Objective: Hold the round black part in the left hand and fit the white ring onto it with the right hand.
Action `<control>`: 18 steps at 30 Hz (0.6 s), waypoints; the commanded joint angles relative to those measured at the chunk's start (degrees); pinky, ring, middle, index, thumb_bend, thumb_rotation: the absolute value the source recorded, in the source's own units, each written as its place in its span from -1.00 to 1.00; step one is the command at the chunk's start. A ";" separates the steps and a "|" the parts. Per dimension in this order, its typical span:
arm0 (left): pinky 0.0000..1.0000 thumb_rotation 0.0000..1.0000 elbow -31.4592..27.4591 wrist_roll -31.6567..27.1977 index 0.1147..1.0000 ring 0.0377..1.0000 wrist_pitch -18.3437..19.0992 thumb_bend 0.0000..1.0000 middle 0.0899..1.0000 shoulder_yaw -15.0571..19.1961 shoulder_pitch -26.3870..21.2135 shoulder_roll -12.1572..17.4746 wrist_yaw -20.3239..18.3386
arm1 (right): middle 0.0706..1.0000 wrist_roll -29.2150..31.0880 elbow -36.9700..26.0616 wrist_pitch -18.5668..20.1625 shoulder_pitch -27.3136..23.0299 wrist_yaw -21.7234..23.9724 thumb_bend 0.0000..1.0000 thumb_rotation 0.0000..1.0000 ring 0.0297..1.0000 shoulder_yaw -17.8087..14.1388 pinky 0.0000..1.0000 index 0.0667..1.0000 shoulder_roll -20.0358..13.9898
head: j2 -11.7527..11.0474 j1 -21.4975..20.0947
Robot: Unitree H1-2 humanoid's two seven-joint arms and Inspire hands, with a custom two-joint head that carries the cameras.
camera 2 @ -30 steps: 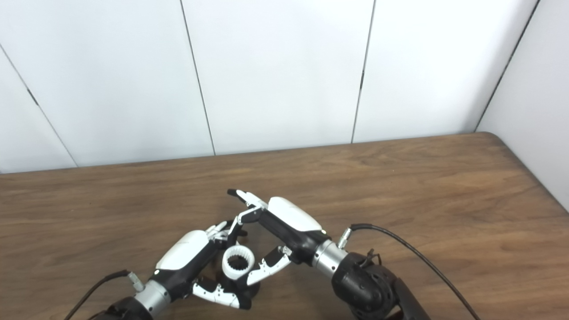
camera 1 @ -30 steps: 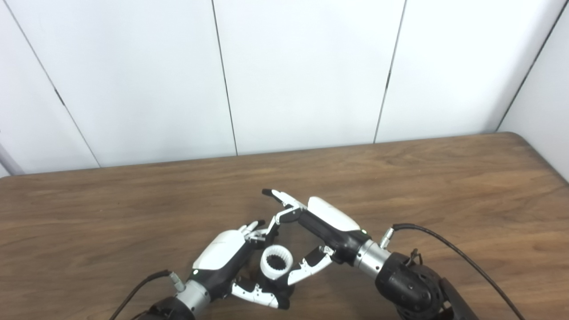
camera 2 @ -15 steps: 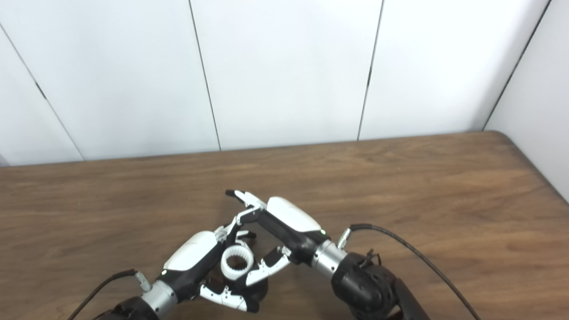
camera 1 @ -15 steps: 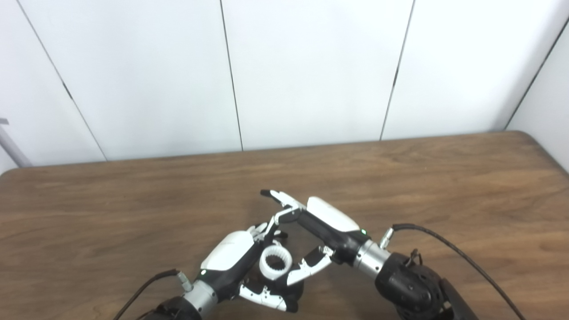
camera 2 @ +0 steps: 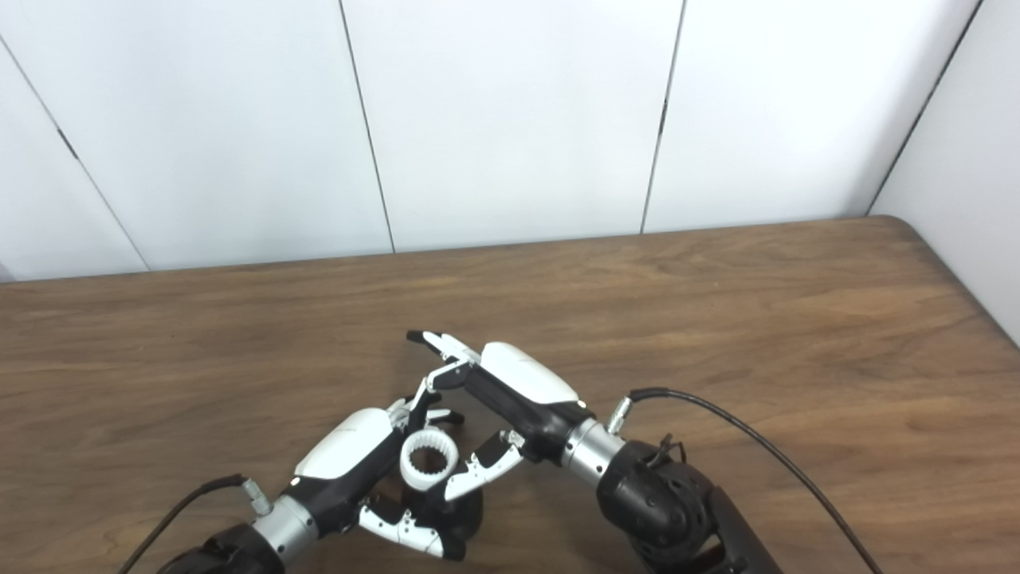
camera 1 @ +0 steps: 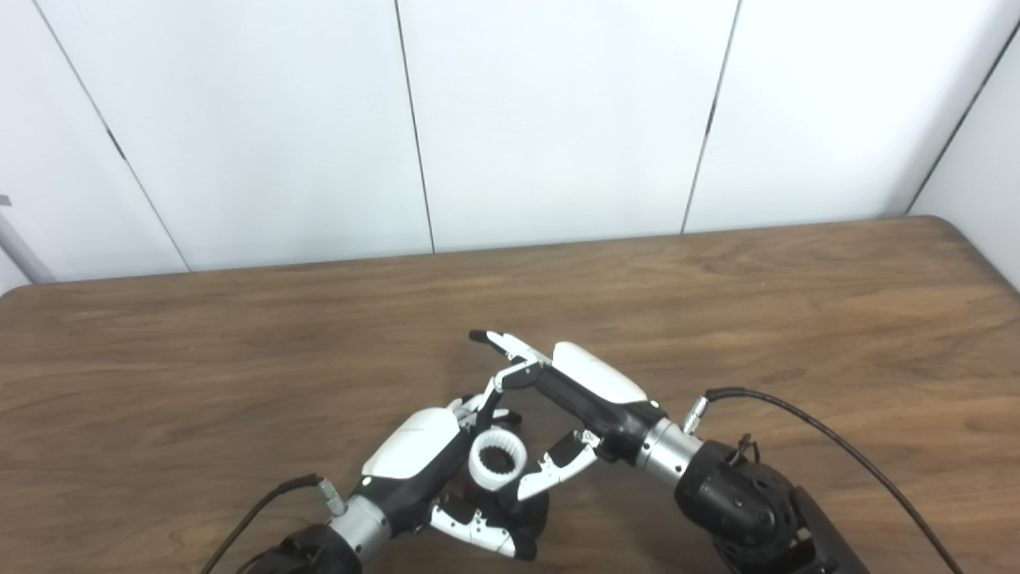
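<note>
The white ring point(camera 1: 498, 461), toothed inside, is low in the middle of both views. My right hand point(camera 1: 594, 389) pinches it between its thumb and one bent finger, with the other fingers point(camera 1: 498, 345) stretched out away from it. Directly under the ring is the round black part point(camera 1: 532, 507), mostly hidden. My left hand point(camera 1: 421, 453) is shut on that part from the left, thumb curled beneath it. I cannot tell whether the ring touches the black part. The two hands meet fingertip to fingertip just behind the ring.
A brown wooden table point(camera 1: 239, 359) spreads out to a white panelled wall point(camera 1: 558, 119) at the back. Its rounded right corner point(camera 1: 948, 227) is in view. A black cable point(camera 1: 837, 446) arcs from my right wrist over the table.
The camera has shifted a little. My left hand has moved right and closer under the ring, bringing the black part with it. The right hand keeps its hold on the ring.
</note>
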 commanded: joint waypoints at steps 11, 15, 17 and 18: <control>1.00 -0.89 1.49 -0.07 -0.18 1.00 -1.59 0.04 0.76 1.01 -0.08 1.20 -0.91 | 0.99 0.35 -3.38 0.66 -0.85 0.88 0.02 -0.71 1.00 -1.80 0.61 -0.09 -1.41 | -0.15 -1.16; 1.00 -0.89 1.84 -0.14 -0.18 1.00 -2.27 0.04 0.76 1.34 -0.10 1.27 -0.81 | 1.00 0.54 -4.36 1.66 -0.51 1.60 0.02 -0.72 1.00 -2.28 0.62 -0.09 -1.68 | 0.00 -1.48; 1.00 -0.89 1.93 -0.20 -0.18 1.00 -2.52 0.04 0.75 1.55 -0.12 1.29 -0.87 | 1.00 0.73 -4.91 2.23 -0.34 2.00 0.02 -0.72 1.00 -2.51 0.63 -0.09 -1.79 | 0.25 -1.64; 1.00 -0.89 1.93 -0.20 -0.18 1.00 -2.49 0.04 0.76 1.65 -0.14 1.27 -0.95 | 1.00 0.78 -5.19 2.43 -0.22 2.15 0.02 -0.72 1.00 -2.61 0.64 -0.09 -1.86 | 0.30 -1.66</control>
